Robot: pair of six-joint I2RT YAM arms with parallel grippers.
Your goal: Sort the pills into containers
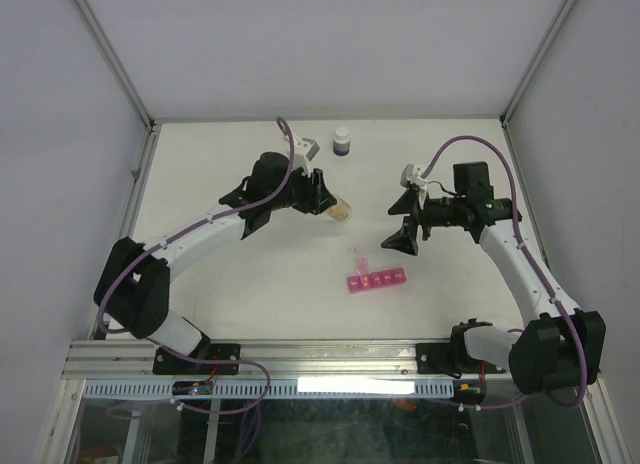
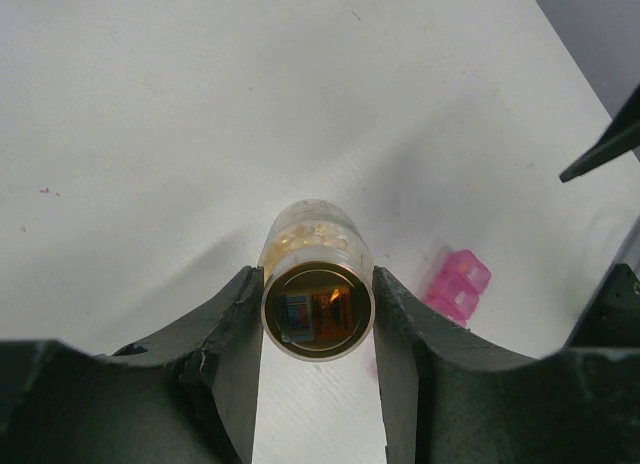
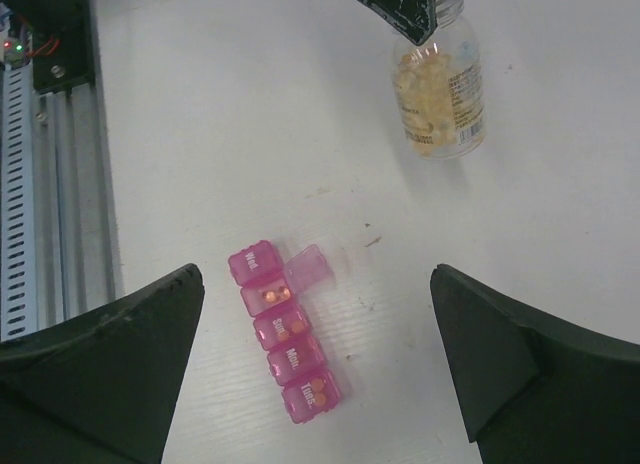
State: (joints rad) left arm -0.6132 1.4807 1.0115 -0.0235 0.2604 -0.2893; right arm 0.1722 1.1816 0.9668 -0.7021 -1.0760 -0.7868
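My left gripper [image 1: 325,199] is shut on a small clear bottle [image 1: 340,210] that lies tilted, its base towards the table's middle. In the left wrist view my fingers [image 2: 317,274] clamp the bottle [image 2: 317,309] at its neck, and yellow-orange pills [image 2: 305,234] show through the glass. The pink pill organiser [image 1: 377,280] lies at centre front. One lid stands open, with orange pills [image 3: 272,296] inside that compartment. The other lids are down. My right gripper [image 1: 405,224] is open and empty above and behind the organiser [image 3: 285,334], jaws [image 3: 317,274] spread wide. The bottle [image 3: 440,94] also shows there.
A dark bottle with a white cap [image 1: 342,141] stands at the back of the table. An aluminium rail [image 1: 300,359] runs along the near edge, also in the right wrist view [image 3: 55,164]. Enclosure walls close the sides and back.
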